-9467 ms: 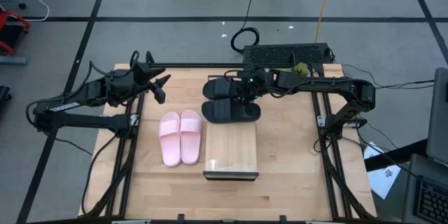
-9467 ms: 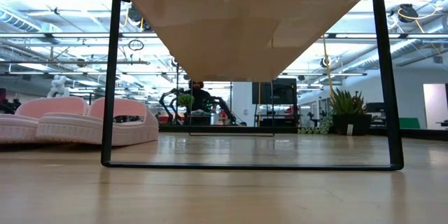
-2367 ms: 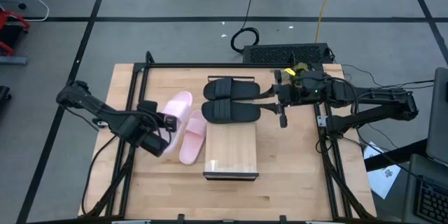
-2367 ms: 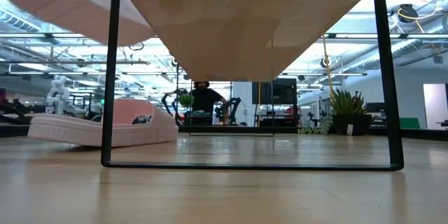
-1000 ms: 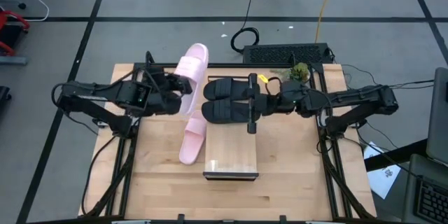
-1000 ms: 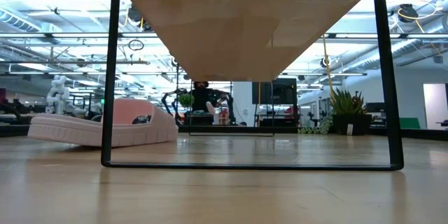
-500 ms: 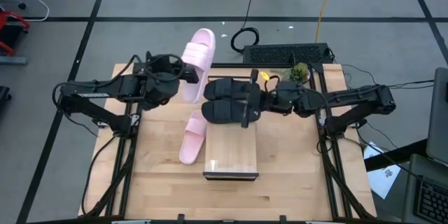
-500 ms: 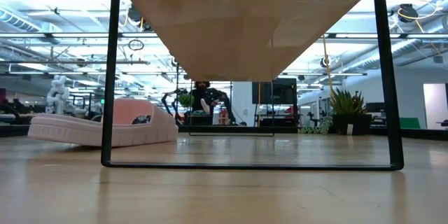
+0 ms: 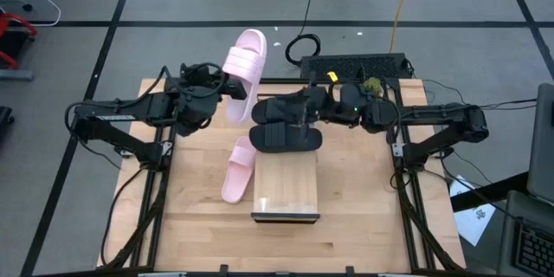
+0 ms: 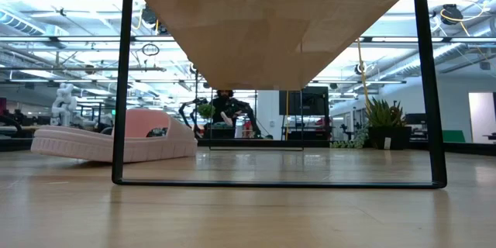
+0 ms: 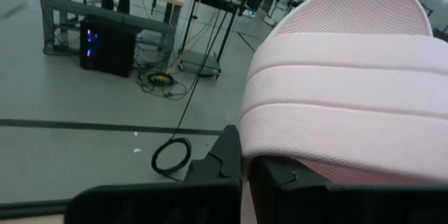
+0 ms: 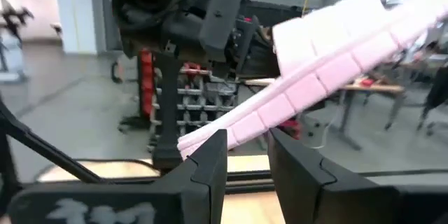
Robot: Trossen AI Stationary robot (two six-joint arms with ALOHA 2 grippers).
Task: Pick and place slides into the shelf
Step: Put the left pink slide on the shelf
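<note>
My left gripper (image 9: 227, 95) is shut on a pale pink slide (image 9: 245, 62), held raised over the table's far left. The second pink slide (image 9: 235, 169) lies sole-down on the table beside the shelf (image 9: 286, 189), a light-wood panel on a dark frame. Two black slides (image 9: 286, 138) lie side by side on top of the shelf at its far end. My right gripper (image 9: 297, 112) hovers above the farther black one (image 9: 275, 106), open, its fingers (image 12: 210, 161) pointing toward the raised pink slide (image 12: 329, 63) with nothing between them. My left gripper pinches the pink slide between its two fingers at the edge just behind the ribbed strap (image 11: 280, 155), on the heel side; the fingers (image 11: 231, 155) hide the exact spot. The slide is lifted clear and tilted, its toe end (image 9: 252, 38) pointing up past the table's far edge.
A black box (image 9: 355, 67) with cables sits beyond the table's far edge. Dark frame rails (image 9: 156, 199) run along both table sides. In the low view the shelf's legs (image 10: 120, 85) stand in front, with the lying pink slide (image 10: 108, 139) behind them at the left.
My left gripper has carried the pink slide up and toward the table's far edge, the toe end tipping higher. My right gripper has swung from over the shelf's far end toward the far edge, above the black slides, and turned toward the left arm.
</note>
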